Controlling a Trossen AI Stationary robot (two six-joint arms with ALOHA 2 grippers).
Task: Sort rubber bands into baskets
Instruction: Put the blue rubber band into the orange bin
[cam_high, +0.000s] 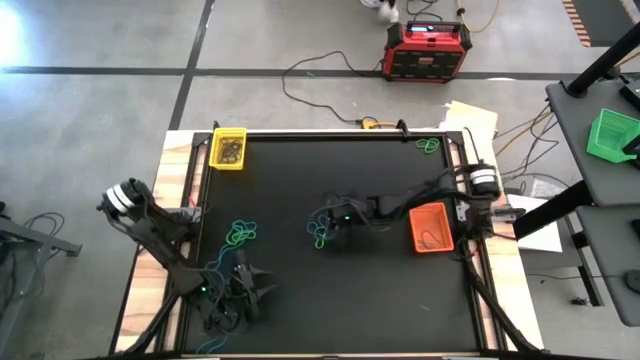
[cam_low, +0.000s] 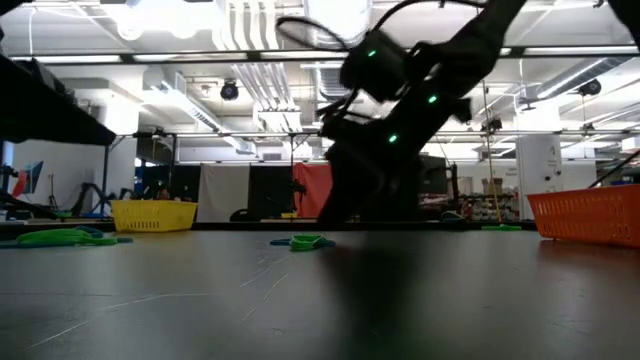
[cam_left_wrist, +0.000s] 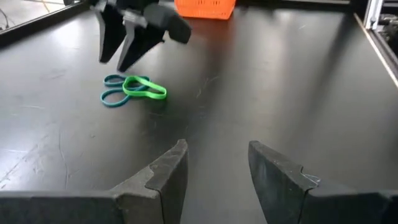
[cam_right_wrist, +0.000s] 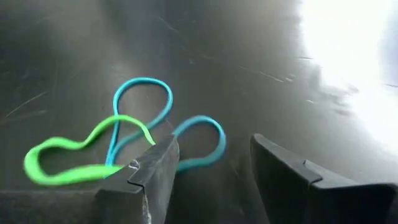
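- Right gripper (cam_right_wrist: 208, 180) spread wide, low over the table (cam_high: 340, 300), left of the orange basket (cam_high: 431, 227)
- green band (cam_right_wrist: 74, 155) and teal band (cam_right_wrist: 149, 121) lie beside one finger; nothing pinched

A green band (cam_right_wrist: 68, 163) overlaps a teal band (cam_right_wrist: 163, 124) mid-table, between yellow basket (cam_high: 228, 148) and orange basket (cam_high: 431, 228).

A pair of rubber bands (cam_high: 320, 238) lay mid-table (cam_high: 340, 300), left of one basket (cam_high: 431, 228); another basket (cam_high: 228, 148) sat in the far-left corner.
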